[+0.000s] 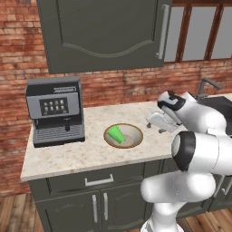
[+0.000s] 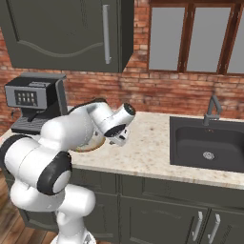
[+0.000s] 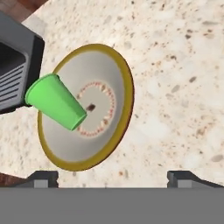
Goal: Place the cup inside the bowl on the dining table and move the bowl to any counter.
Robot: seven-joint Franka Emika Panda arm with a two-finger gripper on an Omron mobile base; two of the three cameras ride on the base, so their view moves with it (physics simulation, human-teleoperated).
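**Resting in the bowl on the wall counter, cup and bowl sitting free of the open gripper**

Standing inside the bowl [image 1: 123, 136], the cup [image 1: 116, 134] is showing as a small bright green tumbler, its narrow base planted near the middle of the pale inside and its wider mouth leaning away toward nine o'clock in the hand view. From the left base view the cup is leaning toward the bowl's ten o'clock rim, staying within the tan-brown edge. The bowl itself is sitting flat on the counter [image 1: 72, 156], the speckled beige stone top running along the red brick wall [image 1: 18, 50].

At nine o'clock of the bowl, a grey coffee machine [image 1: 55, 110] is standing on the same top, near the bowl but apart from it; in the hand view its dark body is lying just beside the cup's mouth. A dark upper cabinet [image 1: 104, 31] is hanging at twelve o'clock above both.

At three o'clock of the bowl in the left base view, the gripper [image 1: 156, 123] is hovering above the stone, touching neither bowl nor cup. Its two fingertips [image 3: 41, 178] are standing wide apart at the bottom of the hand view, with nothing between them. Farther toward three o'clock, a dark sink [image 2: 207, 143] with a faucet [image 2: 212, 110] is sitting in the counter under the windows [image 2: 195, 35].
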